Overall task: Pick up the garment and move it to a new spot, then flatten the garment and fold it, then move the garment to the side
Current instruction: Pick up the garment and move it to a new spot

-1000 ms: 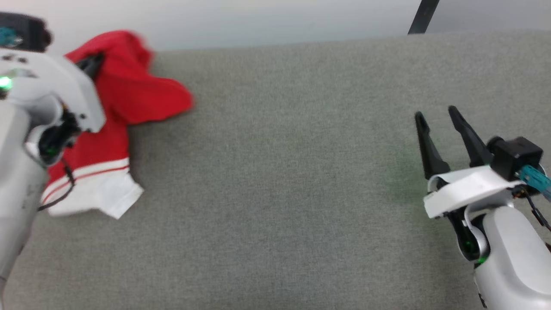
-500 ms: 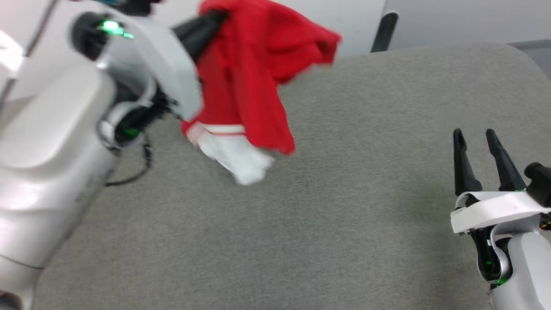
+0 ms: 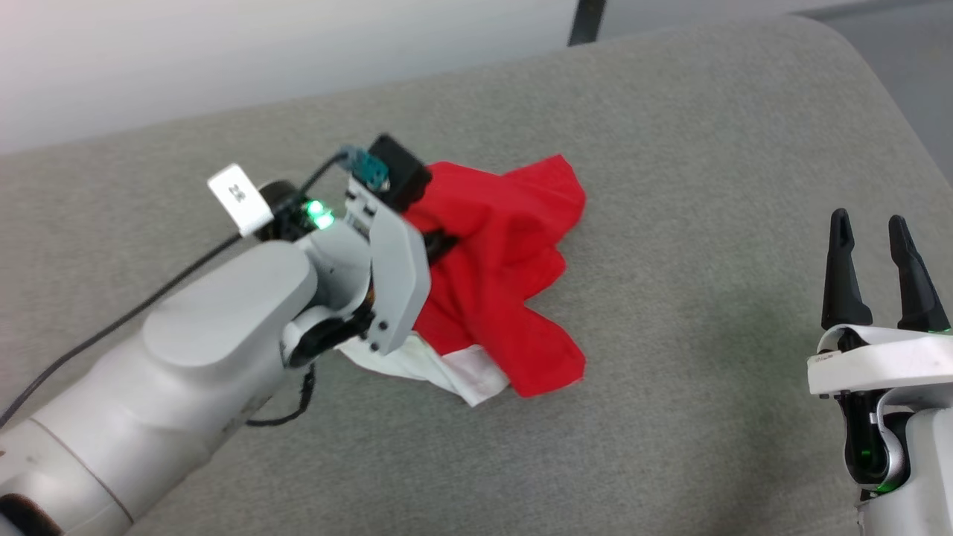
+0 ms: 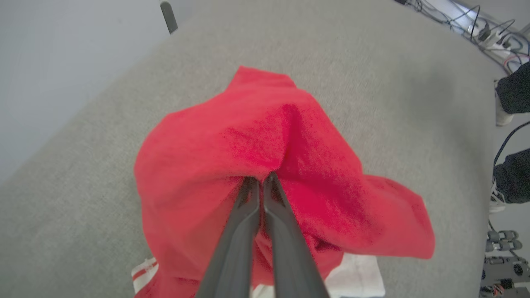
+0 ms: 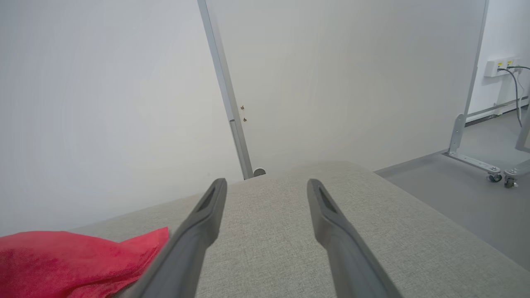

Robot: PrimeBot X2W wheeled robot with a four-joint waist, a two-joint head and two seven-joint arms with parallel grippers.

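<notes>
Surface: grey table, wide enough for spreading.
Left gripper: clenched on bunched garment for relocating.
Right gripper: parted, awaiting flattening.

Head view: set high, facing forward and down over the grey fabric desk at middle range, with the right end effector in its lower right corner.

Left wrist view: close in, sighting steeply down along the closed fingers of the left end effector into the red garment pinched there.

Right wrist view: low and nearly level, facing across the desk top to a white wall panel between parted fingers.

All three views share the garment and the desk around it.
</notes>
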